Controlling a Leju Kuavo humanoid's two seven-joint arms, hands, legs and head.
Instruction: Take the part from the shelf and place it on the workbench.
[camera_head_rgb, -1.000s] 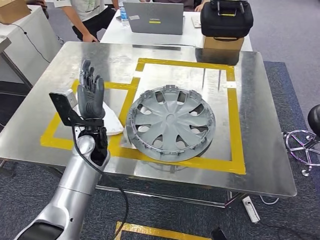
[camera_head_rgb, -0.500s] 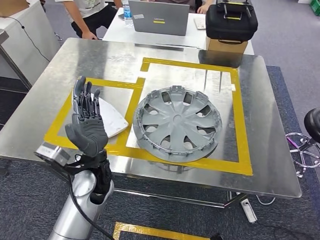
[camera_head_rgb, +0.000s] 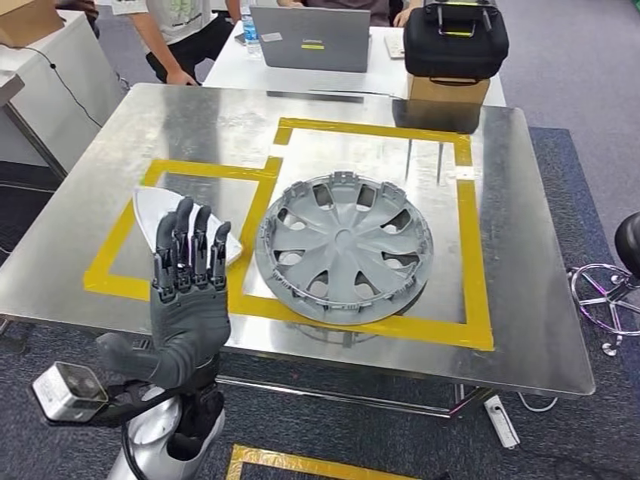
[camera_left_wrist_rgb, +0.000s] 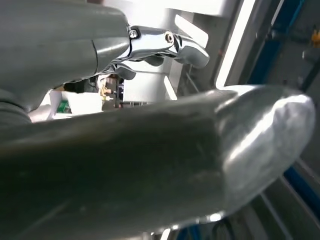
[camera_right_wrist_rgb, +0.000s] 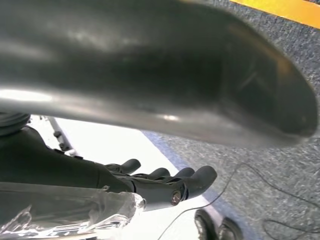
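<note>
A white, flat, pointed part (camera_head_rgb: 151, 208) lies on the metal workbench (camera_head_rgb: 521, 300) inside the small yellow-taped box at the left. My left hand (camera_head_rgb: 189, 310) is raised over the bench's near edge, just in front of the part, fingers upright and spread, holding nothing; its fingertips hide the part's near edge. The left wrist view shows that hand (camera_left_wrist_rgb: 151, 165) with its fingers (camera_left_wrist_rgb: 166, 42) straight. A grey wheel cover (camera_head_rgb: 343, 245) rests in the large taped box. My right hand (camera_right_wrist_rgb: 151, 75) hangs over the carpet, its fingers (camera_right_wrist_rgb: 166, 182) stretched out and holding nothing.
Behind the bench stands a white table with a laptop (camera_head_rgb: 311, 38), a bottle and a black case (camera_head_rgb: 455, 40) on a cardboard box. A person (camera_head_rgb: 177, 30) sits at the far left. A chair base (camera_head_rgb: 604, 290) is at the right, a power strip (camera_head_rgb: 502, 418) on the floor.
My left hand has drawn back from above the white part to the bench's near edge and lowered. The part and wheel cover stay in place; the camera shifted slightly.
</note>
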